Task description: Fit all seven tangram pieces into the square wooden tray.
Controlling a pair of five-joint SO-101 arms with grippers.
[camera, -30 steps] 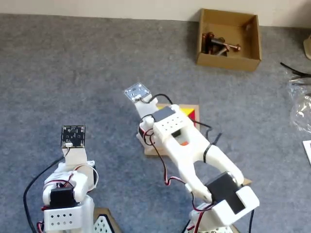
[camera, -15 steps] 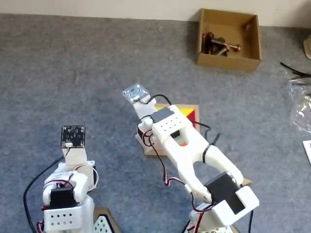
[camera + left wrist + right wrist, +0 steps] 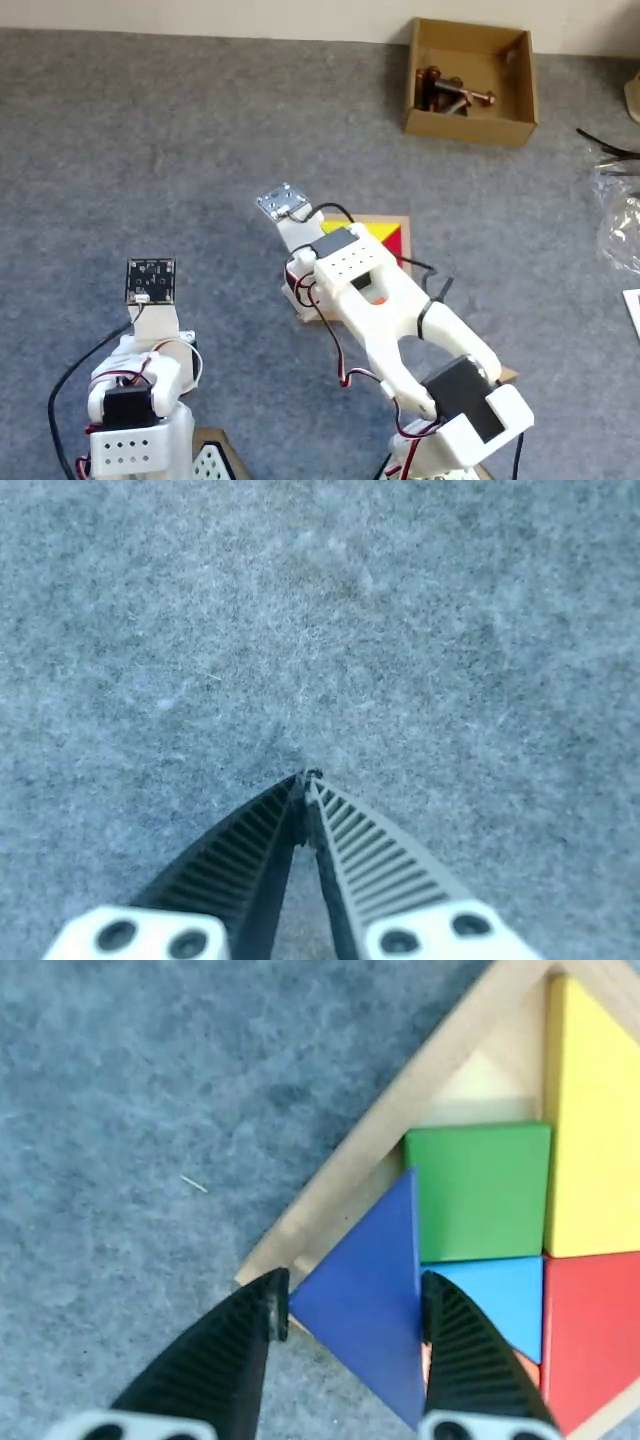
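Note:
The square wooden tray point(image 3: 440, 1070) lies on grey carpet and holds a green square point(image 3: 480, 1190), a yellow piece point(image 3: 595, 1120), a red piece point(image 3: 590, 1330) and a light blue piece point(image 3: 490, 1295). A small triangular gap of bare tray floor point(image 3: 480, 1090) shows beside the green square. My right gripper point(image 3: 350, 1300) is shut on a dark blue triangle point(image 3: 370, 1290), which overlaps the tray's rim at one corner. In the high view the right arm point(image 3: 350, 270) covers most of the tray point(image 3: 402, 222). My left gripper point(image 3: 305, 780) is shut and empty over bare carpet, away from the tray.
A cardboard box point(image 3: 470, 80) with metal parts stands at the back right. A clear plastic bag point(image 3: 620, 230) and black cables point(image 3: 605, 145) lie at the right edge. The left arm point(image 3: 150, 290) stands at the near left, with open carpet around it.
The right arm's wrist has drawn back slightly toward its base over the tray's corner. The left arm has not moved.

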